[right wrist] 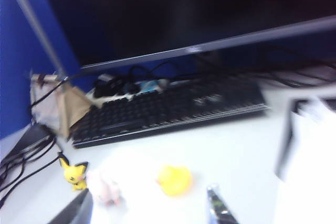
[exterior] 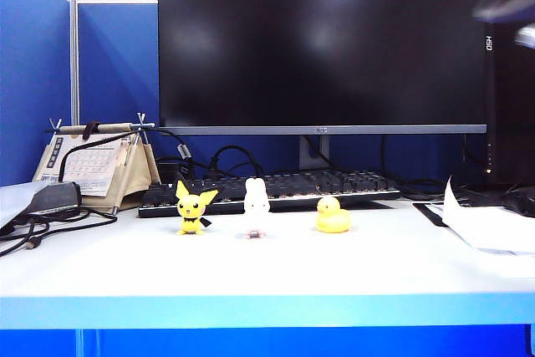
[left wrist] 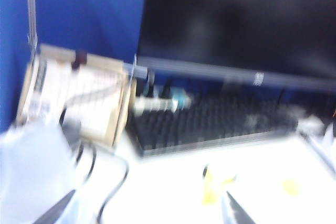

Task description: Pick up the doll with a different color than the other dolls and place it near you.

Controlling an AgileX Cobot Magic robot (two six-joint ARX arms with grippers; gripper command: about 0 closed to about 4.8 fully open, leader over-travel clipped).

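The rabbit (exterior: 256,206) stands on the desk (exterior: 267,269) between the yellow creature (exterior: 193,208) and duck (exterior: 332,216), before the keyboard (exterior: 276,191). Right gripper (right wrist: 149,205) hovers over the desk's right part, jaws apart, empty. Left gripper (left wrist: 152,211) hovers over the desk's left part, jaws apart, empty.

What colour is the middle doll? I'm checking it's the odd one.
Pale pink-white rabbit doll; clearest in the exterior view.

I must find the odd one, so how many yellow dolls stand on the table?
2. The pointy-eared yellow doll stands left of the white rabbit; the yellow duck stands right of it. None seems hidden.
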